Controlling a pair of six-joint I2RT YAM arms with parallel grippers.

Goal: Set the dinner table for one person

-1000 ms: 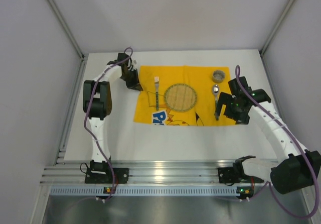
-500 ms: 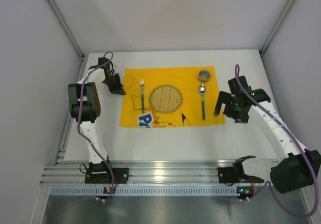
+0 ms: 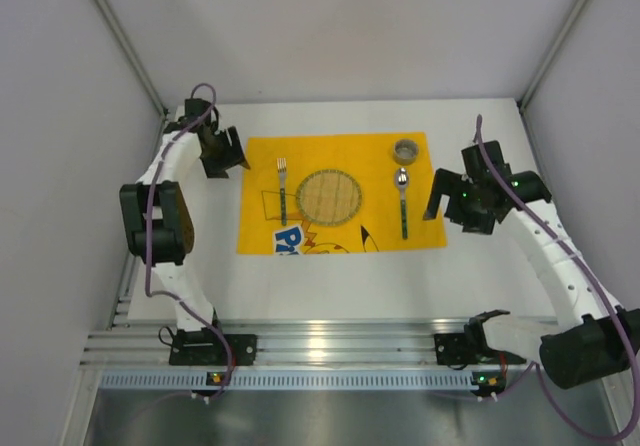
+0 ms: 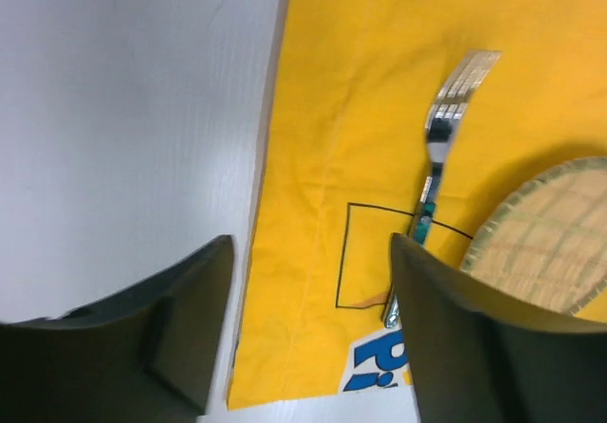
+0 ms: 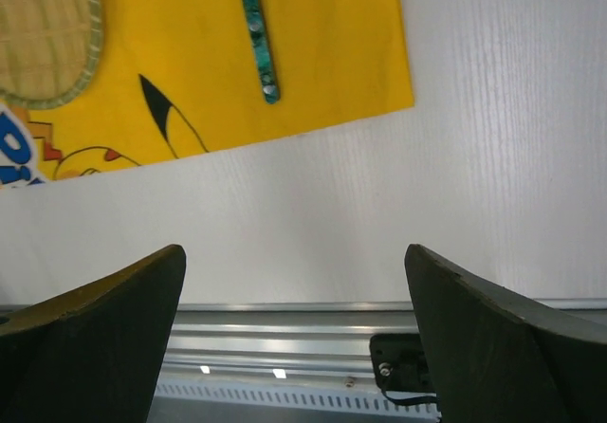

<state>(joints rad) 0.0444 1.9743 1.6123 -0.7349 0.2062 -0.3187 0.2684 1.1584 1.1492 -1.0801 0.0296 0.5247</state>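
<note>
White, matte and flat, the large rectangular worktop (image 3: pixel 330 286) lies under everything, from the arms' bases to the far wall. At its left the left pincer (image 3: pixel 232 154) stands parted and empty, just off the far-left corner of the yellow cloth placemat (image 3: pixel 380 171) with blue-and-black print. That cloth lies to its right, long axis running left to right. On it, in order: a steel fork (image 3: pixel 283 191) with a teal handle, a round woven straw mat (image 3: pixel 329 196), a teal-handled spoon (image 3: pixel 403 206) with a small round cup (image 3: pixel 406 150) beyond it. Both utensils run near to far. The right pincer (image 3: pixel 437 198), spread wide and empty, sits just beside the cloth's right edge, nearer the spoon. The setting looks complete.
</note>
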